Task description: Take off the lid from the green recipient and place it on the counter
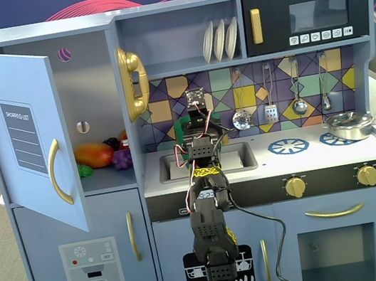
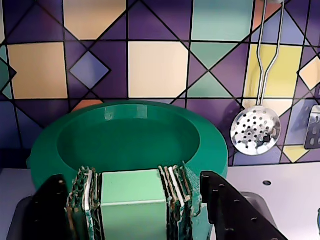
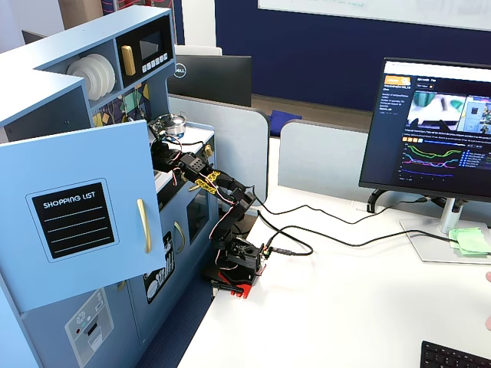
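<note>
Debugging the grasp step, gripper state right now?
Gripper: jaws on either side of the green block handle of the lid in the wrist view; whether they clamp it cannot be told.

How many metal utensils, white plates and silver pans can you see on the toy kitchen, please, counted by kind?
Hanging metal utensils: 4, namely a slotted spoon, a grater, a ladle and one more spoon.
White plates in the upper rack: 3.
Silver pan on the right burner: 1.
Total: 8.
</note>
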You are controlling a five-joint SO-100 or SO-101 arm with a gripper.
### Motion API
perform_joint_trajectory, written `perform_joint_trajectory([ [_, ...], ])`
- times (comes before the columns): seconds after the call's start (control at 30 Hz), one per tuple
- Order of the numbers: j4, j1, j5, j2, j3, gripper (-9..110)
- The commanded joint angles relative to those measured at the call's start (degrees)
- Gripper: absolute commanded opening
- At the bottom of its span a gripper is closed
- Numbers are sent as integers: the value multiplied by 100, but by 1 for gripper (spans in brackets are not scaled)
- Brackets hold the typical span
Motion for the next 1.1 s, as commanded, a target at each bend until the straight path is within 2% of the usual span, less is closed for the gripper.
perform_joint_trajectory([
  [0.0, -211, 0, -114, -9, -439, 22],
  [0.03, -220, -9, -149, -18, -439, 20],
  [0.13, -149, -62, -439, -18, -431, 2],
  [0.17, -158, -88, -413, -18, -431, 0],
  [0.7, -457, -105, -624, 9, -940, 0],
  [1.07, -334, 1002, -158, 378, -984, 0],
])
